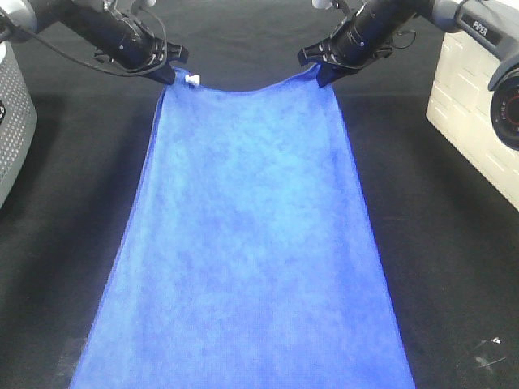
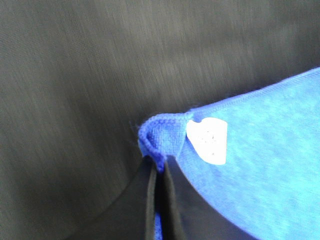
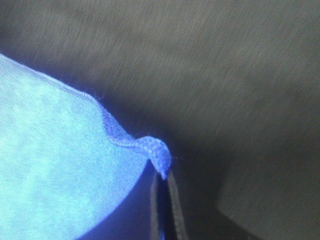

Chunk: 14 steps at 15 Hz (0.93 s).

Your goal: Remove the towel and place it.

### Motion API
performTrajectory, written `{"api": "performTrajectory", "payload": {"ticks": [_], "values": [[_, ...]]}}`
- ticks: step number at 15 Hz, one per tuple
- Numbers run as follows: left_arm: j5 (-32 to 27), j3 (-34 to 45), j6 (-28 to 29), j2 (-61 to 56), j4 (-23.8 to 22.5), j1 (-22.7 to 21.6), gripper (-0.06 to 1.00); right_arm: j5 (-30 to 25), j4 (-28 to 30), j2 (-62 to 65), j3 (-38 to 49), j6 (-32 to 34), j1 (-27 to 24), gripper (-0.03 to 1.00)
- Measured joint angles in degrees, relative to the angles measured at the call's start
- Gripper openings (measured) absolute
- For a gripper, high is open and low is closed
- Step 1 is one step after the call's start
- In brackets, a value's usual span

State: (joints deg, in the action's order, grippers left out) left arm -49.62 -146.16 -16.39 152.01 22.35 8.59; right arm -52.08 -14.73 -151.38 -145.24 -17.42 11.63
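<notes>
- Towel (image 1: 247, 243) runs down the middle of the frame, from the 2 arms at the top to the bottom edge & out of shot; big blue sheet, mostly flat on the black desk (image 1: 65, 243).
- Left gripper (image 1: 169, 71), upper left: fingers (image 2: 142, 210) pressed together, pinching the towel's far left corner, right beside the small white tag (image 2: 207, 140).
- Right gripper (image 1: 318, 71), upper right: fingers (image 3: 175, 210) also pressed together on the far right corner; wrist view shows the hem bunched at the tips.
- Far edge sags a bit between the 2 pinches, so both corners look lifted slightly off the desk. Cloth along that edge is raised too.
- Progress, my guess: grasp done on both corners, approx. early-to-mid. Still left: pull or lift the towel away, carry it, set it down wherever it belongs, let go. Can't see any target spot from here.
- Containers: grey perforated bin-like thing (image 1: 12, 121) at the left edge, pale boxy thing (image 1: 462, 97) at the upper right edge. Both cut off by the frame; can't tell what's in either, or if they're even open.
- Nothing sits on the towel itself.
</notes>
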Motion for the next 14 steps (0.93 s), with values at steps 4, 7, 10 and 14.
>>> {"api": "performTrajectory", "payload": {"ticks": [4,7,10,14], "values": [[6.9,0.0,-5.0,0.0,0.0,0.0,0.00,7.0,0.5,0.0,0.0,-1.6,0.0,0.00],[9.6,0.0,-8.2,0.0,0.0,0.0,0.00,11.9,0.6,0.0,0.0,-2.6,0.0,0.00],[11.2,0.0,-9.2,0.1,0.0,0.0,0.00,12.9,0.6,0.0,0.2,-3.0,0.0,0.00],[12.5,0.0,-10.0,1.0,0.0,0.0,0.00,14.6,0.6,-0.7,0.5,-3.0,0.0,0.00]]}}
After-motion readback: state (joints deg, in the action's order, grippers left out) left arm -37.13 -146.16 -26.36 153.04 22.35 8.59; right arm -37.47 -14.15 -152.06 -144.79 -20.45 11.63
